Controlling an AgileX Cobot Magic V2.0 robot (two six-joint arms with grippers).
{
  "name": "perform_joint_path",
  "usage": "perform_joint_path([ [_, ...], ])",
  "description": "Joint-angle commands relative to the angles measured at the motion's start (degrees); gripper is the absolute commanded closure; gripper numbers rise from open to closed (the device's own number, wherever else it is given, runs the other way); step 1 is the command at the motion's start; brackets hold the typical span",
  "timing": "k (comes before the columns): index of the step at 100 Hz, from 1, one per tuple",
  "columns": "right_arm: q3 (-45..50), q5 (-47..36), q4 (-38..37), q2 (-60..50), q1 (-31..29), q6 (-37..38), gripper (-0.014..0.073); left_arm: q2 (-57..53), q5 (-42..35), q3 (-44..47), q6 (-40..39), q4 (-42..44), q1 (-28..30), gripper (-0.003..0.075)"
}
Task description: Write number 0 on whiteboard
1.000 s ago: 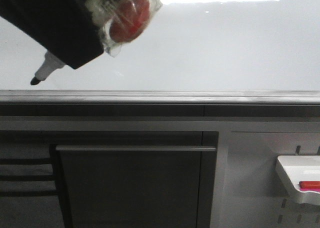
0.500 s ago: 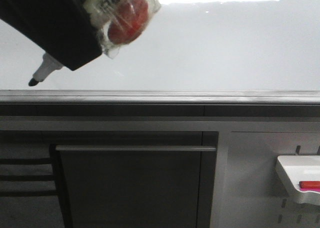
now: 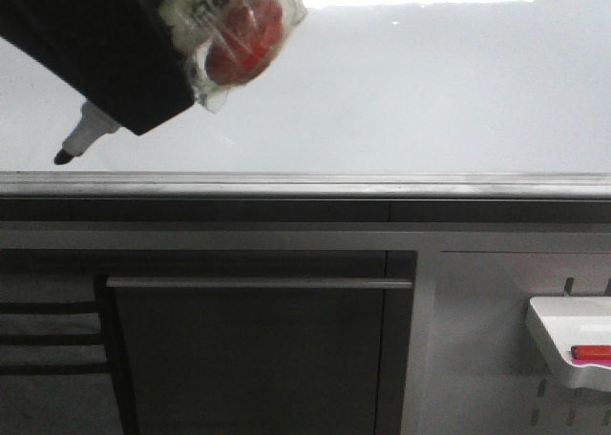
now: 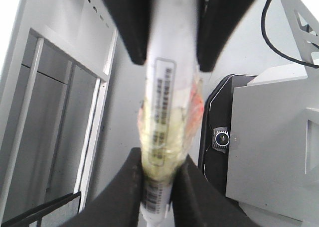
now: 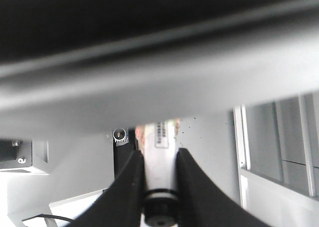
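The whiteboard point(image 3: 430, 92) fills the upper half of the front view, glossy and pale, with a grey rail point(image 3: 382, 182) along its lower edge. The number 0 is not in view. My left gripper point(image 3: 158, 96) reaches in from the top left, shut on a white marker point(image 3: 91, 128). Its black tip points down-left just above the rail. A red lump wrapped in clear tape point(image 3: 243, 34) sits on the barrel. In the left wrist view the gripper point(image 4: 160, 187) clamps the taped marker point(image 4: 167, 102). In the right wrist view the right gripper point(image 5: 160, 187) is shut on a white, black-ended marker barrel point(image 5: 159, 157).
Below the rail stands a grey metal cabinet with a long door handle point(image 3: 258, 283). A small white tray point(image 3: 563, 340) holding a red item point(image 3: 592, 353) hangs at the lower right. The right gripper does not show in the front view.
The left gripper and marker tip edged slightly left between one second and half a second ago. They have held still since.
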Motion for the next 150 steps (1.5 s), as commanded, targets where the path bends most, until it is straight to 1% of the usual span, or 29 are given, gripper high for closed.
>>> perform_joint_path([
  [1, -1.99, -0.96, 0.7, -1.19, 0.15, -0.6, 0.0589, -1.06, -1.97, -2.08, -0.19, -0.98, -0.45, 0.074],
  [24, -1.99, -0.83, 0.7, -1.19, 0.15, -0.6, 0.059, -1.06, -1.81, -2.08, -0.19, -0.98, -0.45, 0.0738],
  [31, -1.99, -0.74, 0.7, -1.19, 0.15, -0.6, 0.059, -1.06, -1.71, -2.08, -0.19, -0.98, -0.45, 0.0714],
  [36, -1.99, -0.74, 0.7, -1.19, 0.15, -0.6, 0.059, -1.06, -1.71, -2.08, -0.19, -0.98, -0.45, 0.0668],
  [41, -1.99, -0.74, 0.7, -1.19, 0.15, -0.6, 0.059, -1.06, -1.71, -2.08, -0.19, -0.98, -0.45, 0.0602],
  [53, -1.99, -0.42, 0.7, -1.19, -0.04, -0.6, 0.059, -1.06, -2.01, -2.08, -0.19, -0.98, -0.33, 0.039],
  [56, -1.99, -0.17, 0.7, -1.19, -0.11, -0.6, 0.059, -1.06, -2.19, -2.08, -0.5, -0.98, -0.33, 0.0349],
  [60, -1.99, -0.18, 0.7, -1.33, -0.11, -0.25, 0.059, -1.18, -2.82, -2.08, -1.0, -0.98, -0.25, 0.0304],
  [65, -1.99, -0.18, 0.7, -1.43, -0.11, -0.26, 0.059, -1.6, -3.77, -2.08, -1.35, -0.98, -0.25, 0.0281],
  [75, -1.99, -0.45, 0.97, -2.45, -1.15, -0.1, 0.059, -3.75, -6.12, -2.08, -2.0, -0.98, -0.25, 0.0279],
  [89, -1.99, 0.62, 3.43, -5.11, -5.97, 0.84, 0.059, -8.83, -8.27, -2.08, -3.27, -0.68, 0.99, 0.0279],
  [97, -1.11, 0.92, 5.44, -7.54, -9.52, 0.73, 0.059, -12.23, -8.55, -2.08, -4.14, -0.35, 3.55, 0.0279],
  [109, 3.51, -2.35, 6.05, -12.23, -14.55, 0.85, 0.059, -17.02, -8.83, -1.41, -7.32, 0.09, 9.73, 0.0279],
  [116, 7.47, -6.33, 7.3, -15.01, -18.25, 1.68, 0.059, -19.89, -10.26, 0.07, -9.6, 0.21, 13.69, 0.0279],
  [128, 14.8, -16.6, 11.55, -18.63, -24.94, 5.65, 0.059, -25.24, -15.38, 5.32, -14.37, 0.21, 20.21, 0.028],
  [139, 21.33, -24.42, 17.74, -19.68, -29.88, 6.36, 0.059, -29.21, -21.23, 12.3, -19.67, 0.21, 24.52, 0.028],
  [150, 26.72, -32.93, 25.98, -19.48, -32.01, 6.36, 0.059, -31.28, -25.89, 18.15, -22.96, -0.72, 27.27, 0.028],
])
